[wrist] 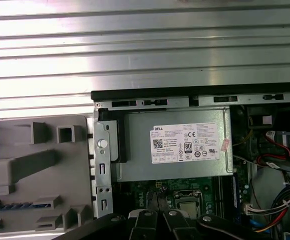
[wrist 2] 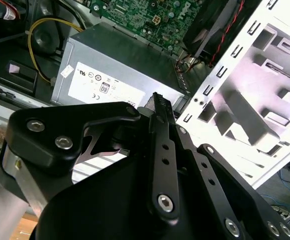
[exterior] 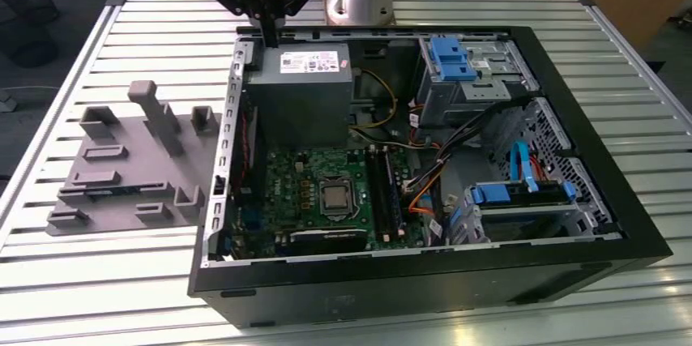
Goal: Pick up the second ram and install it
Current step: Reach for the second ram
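Slatted metal surface (exterior: 108,281), open PC case (exterior: 433,281) on it. Pick not begun, as far as can be told.
Spotted second ram (exterior: 108,193) on edge in grey fixture (exterior: 151,164), 9 o'clock of case in exterior view. Reading gripper (exterior: 269,38) as pressed together, nothing pinched, hanging at 12 o'clock above power supply (exterior: 297,87), well apart from second ram. Judging everything left: grasp, seating in motherboard slots (exterior: 381,188).

A silver slatted metal table (exterior: 97,273) carried a grey plastic fixture with upright blocks (exterior: 119,176) just beside an open black computer case (exterior: 433,289).
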Tool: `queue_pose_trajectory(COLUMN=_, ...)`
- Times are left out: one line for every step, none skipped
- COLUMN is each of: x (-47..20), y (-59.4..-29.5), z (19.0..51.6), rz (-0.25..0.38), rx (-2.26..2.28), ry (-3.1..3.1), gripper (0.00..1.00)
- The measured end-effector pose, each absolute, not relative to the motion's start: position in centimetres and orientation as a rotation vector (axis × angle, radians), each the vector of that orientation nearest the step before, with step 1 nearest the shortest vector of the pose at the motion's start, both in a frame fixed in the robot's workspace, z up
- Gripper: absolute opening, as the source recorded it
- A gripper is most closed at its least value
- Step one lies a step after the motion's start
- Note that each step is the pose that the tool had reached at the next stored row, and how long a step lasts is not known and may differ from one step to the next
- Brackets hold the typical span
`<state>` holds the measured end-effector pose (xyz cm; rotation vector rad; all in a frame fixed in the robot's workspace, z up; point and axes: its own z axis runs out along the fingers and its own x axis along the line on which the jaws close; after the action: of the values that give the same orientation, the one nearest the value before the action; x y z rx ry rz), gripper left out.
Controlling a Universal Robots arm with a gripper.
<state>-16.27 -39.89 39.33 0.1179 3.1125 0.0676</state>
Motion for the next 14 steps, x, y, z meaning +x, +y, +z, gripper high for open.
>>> queue_pose_trajectory(x=-16.29, y=-39.89, z=39.33, rz=0.068, rx=0.118, ry=3.113, gripper=0.11)
queue_pose_trajectory(x=-16.3, y=-39.89, z=39.33, rz=0.068, rx=0.118, ry=3.113, gripper=0.11)
queue_pose_trajectory(x=-16.32, y=-39.89, z=39.33, rz=0.068, rx=0.118, ry=3.113, gripper=0.11)
queue_pose_trajectory(x=-16.34, y=-39.89, z=39.33, rz=0.068, rx=0.118, ry=3.112, gripper=0.11)
queue_pose_trajectory(x=-16.37, y=-39.89, z=39.33, rz=0.068, rx=0.118, ry=3.112, gripper=0.11)
queue_pose_trajectory(x=-16.4, y=-39.89, z=39.33, rz=0.068, rx=0.118, ry=3.112, gripper=0.11)
queue_pose_trajectory(x=-16.43, y=-39.89, z=39.33, rz=0.068, rx=0.118, ry=3.113, gripper=0.11)
queue_pose_trajectory(x=-16.47, y=-39.89, z=39.33, rz=0.068, rx=0.118, ry=3.112, gripper=0.11)
queue_pose_trajectory(x=-16.5, y=-39.89, z=39.33, rz=0.068, rx=0.118, ry=3.112, gripper=0.11)
queue_pose_trajectory(x=-16.54, y=-39.89, z=39.33, rz=0.068, rx=0.118, ry=3.112, gripper=0.11)
queue_pose_trajectory(x=-16.58, y=-39.89, z=39.33, rz=0.068, rx=0.118, ry=3.112, gripper=0.11)
queue_pose_trajectory(x=-16.61, y=-39.89, z=39.33, rz=0.068, rx=0.118, ry=3.113, gripper=0.11)
queue_pose_trajectory(x=-16.65, y=-39.89, z=39.33, rz=0.068, rx=0.118, ry=3.112, gripper=0.11)
queue_pose_trajectory(x=-16.69, y=-39.89, z=39.33, rz=0.068, rx=0.118, ry=3.112, gripper=0.11)
